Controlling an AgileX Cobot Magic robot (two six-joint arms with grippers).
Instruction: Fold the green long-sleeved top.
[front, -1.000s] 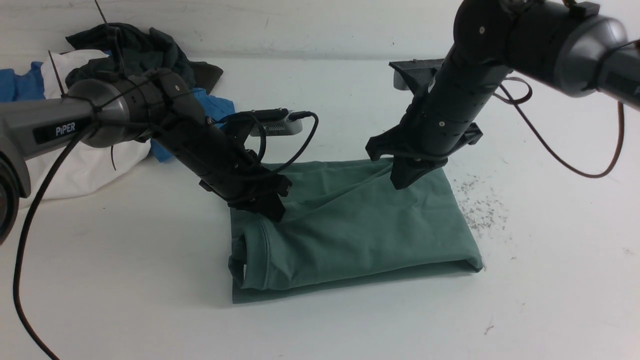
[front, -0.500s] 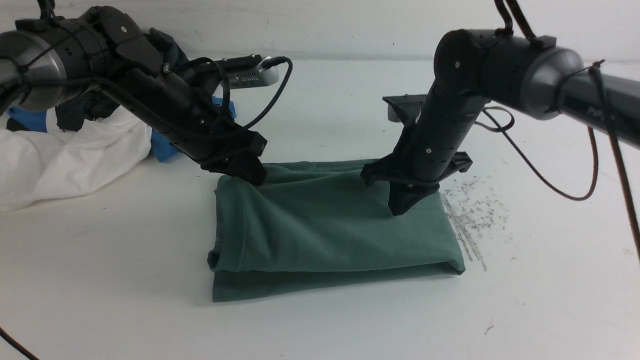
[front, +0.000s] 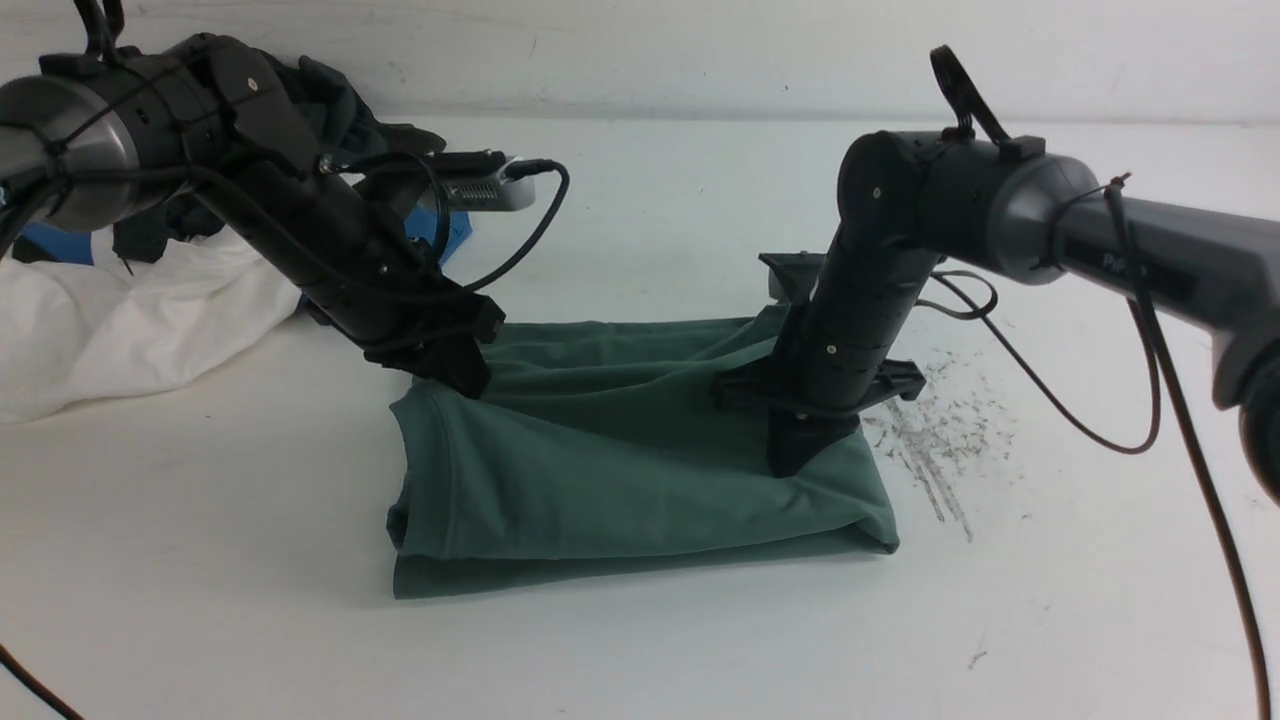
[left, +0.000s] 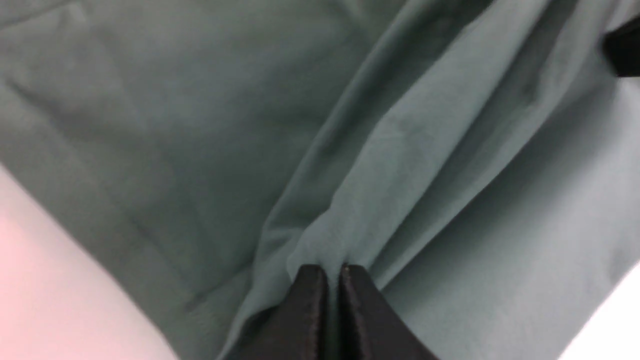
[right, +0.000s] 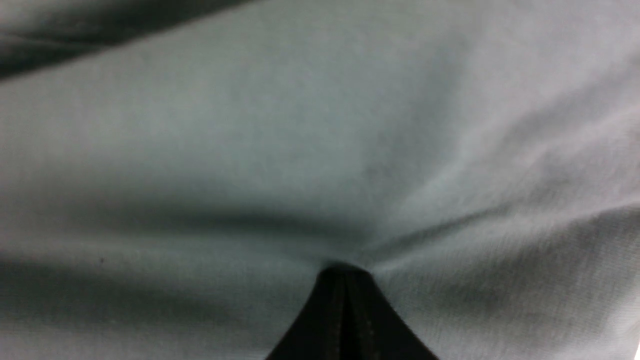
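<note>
The green top is lying folded on the white table beside grey scuff marks, a white wall is standing behind, and the left gripper and right gripper are pinching its cloth.

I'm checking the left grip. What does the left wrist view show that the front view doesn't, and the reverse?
Left wrist only: the left gripper's shut tips pinching a gathered ridge of the green top. Front only: the top's whole folded outline, the white cloth at far left, grey scuffs on the table. Both: the left gripper on the top.
</note>
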